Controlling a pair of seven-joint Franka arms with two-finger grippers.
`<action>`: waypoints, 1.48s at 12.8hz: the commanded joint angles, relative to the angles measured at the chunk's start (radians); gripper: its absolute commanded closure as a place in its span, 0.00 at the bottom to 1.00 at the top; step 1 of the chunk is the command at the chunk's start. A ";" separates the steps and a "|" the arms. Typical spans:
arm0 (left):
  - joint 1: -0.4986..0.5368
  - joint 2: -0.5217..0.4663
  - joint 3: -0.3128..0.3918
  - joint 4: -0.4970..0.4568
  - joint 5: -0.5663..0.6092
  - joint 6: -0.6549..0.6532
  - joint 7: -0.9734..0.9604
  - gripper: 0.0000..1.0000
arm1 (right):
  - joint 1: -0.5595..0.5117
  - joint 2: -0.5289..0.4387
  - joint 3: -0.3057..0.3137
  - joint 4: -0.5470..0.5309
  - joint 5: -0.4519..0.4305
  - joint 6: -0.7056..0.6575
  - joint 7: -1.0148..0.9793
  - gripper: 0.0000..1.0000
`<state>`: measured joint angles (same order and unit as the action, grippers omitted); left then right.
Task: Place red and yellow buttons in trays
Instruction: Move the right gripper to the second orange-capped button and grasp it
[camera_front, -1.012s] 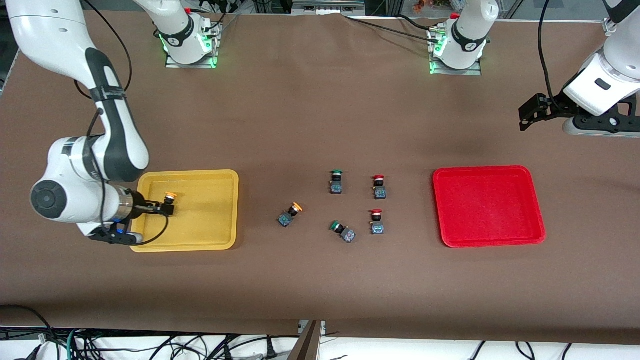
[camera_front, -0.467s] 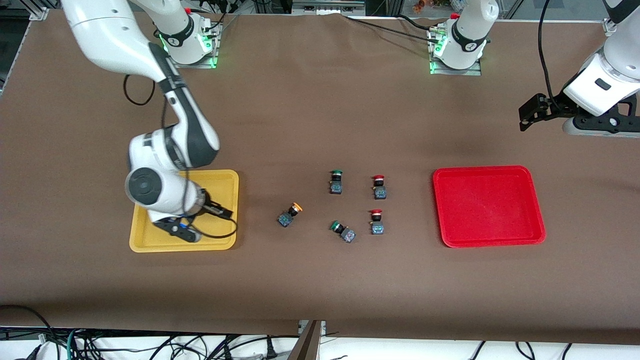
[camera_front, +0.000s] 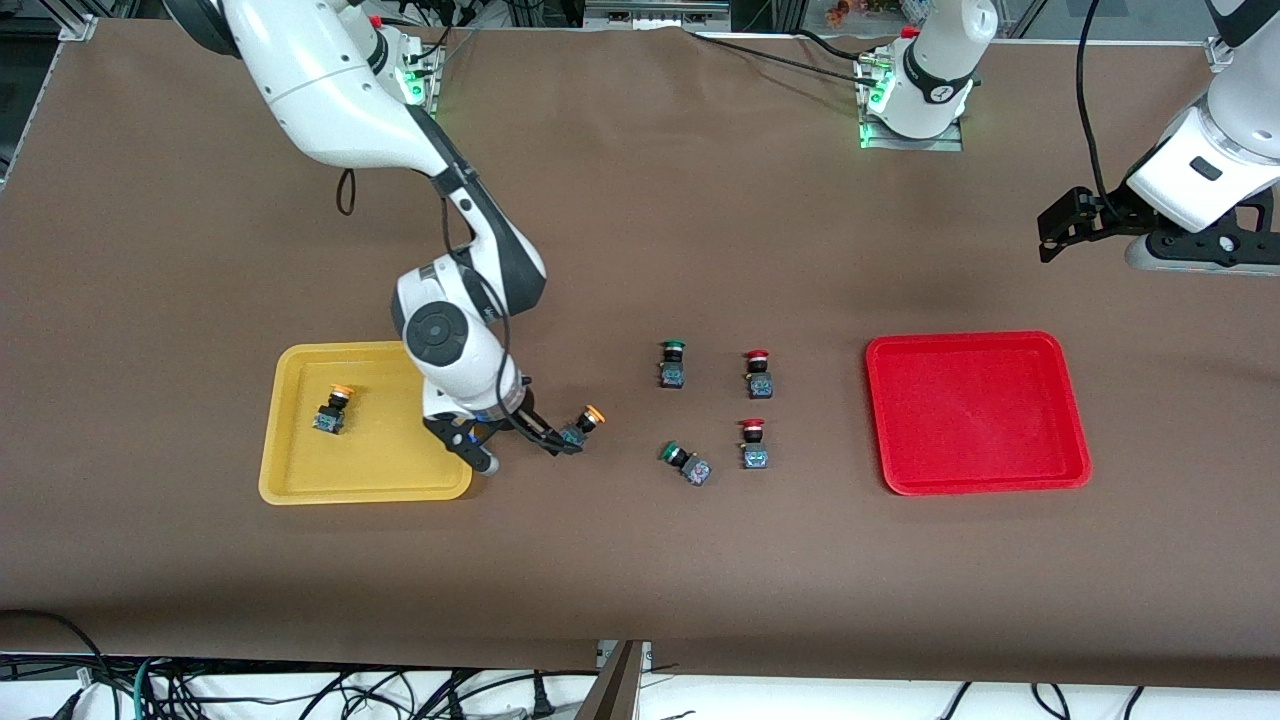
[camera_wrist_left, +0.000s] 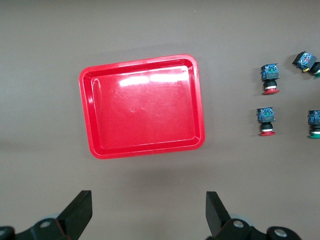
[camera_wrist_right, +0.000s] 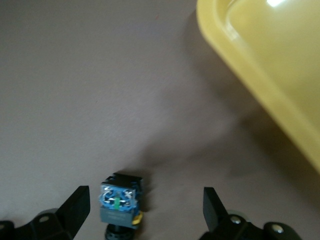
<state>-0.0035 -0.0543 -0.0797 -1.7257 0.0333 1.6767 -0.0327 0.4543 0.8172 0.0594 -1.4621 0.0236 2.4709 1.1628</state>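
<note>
My right gripper (camera_front: 560, 440) is open and low over the table, just off the yellow tray (camera_front: 300, 488). A yellow-capped button (camera_front: 583, 424) lies tipped between its fingers, closer to one finger, touching neither. In the right wrist view the button's blue base (camera_wrist_right: 119, 200) shows between the fingers of the right gripper (camera_wrist_right: 145, 200). Another yellow-capped button (camera_front: 333, 410) sits in the yellow tray. Two red-capped buttons (camera_front: 758, 372) (camera_front: 753, 443) lie on the table beside the empty red tray (camera_front: 975, 412). My left gripper (camera_front: 1050, 232) waits open and empty, up over the table at the left arm's end.
Two green-capped buttons (camera_front: 672, 364) (camera_front: 686, 461) sit between the yellow-capped and red-capped ones; the nearer green one lies tipped. The left wrist view shows the red tray (camera_wrist_left: 142, 105) and the red-capped buttons (camera_wrist_left: 270, 80) (camera_wrist_left: 265, 120). The yellow tray's corner (camera_wrist_right: 265, 75) shows in the right wrist view.
My right gripper let go of a yellow-capped button in the yellow tray, then swung out over the tray's edge to the yellow-capped button on the table. The left arm has not moved.
</note>
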 joint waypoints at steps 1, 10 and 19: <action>0.007 -0.012 -0.003 -0.008 -0.004 0.000 0.024 0.00 | 0.041 0.036 -0.016 0.020 -0.005 0.075 0.084 0.00; 0.007 -0.012 -0.003 -0.006 -0.006 0.000 0.024 0.00 | 0.064 0.072 -0.018 0.039 -0.007 0.118 0.133 0.00; 0.007 -0.012 -0.003 -0.006 -0.004 0.000 0.024 0.00 | 0.076 0.079 -0.026 0.040 -0.027 0.138 0.127 1.00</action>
<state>-0.0035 -0.0543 -0.0797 -1.7257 0.0333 1.6767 -0.0327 0.5191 0.8851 0.0474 -1.4443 0.0142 2.6085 1.2735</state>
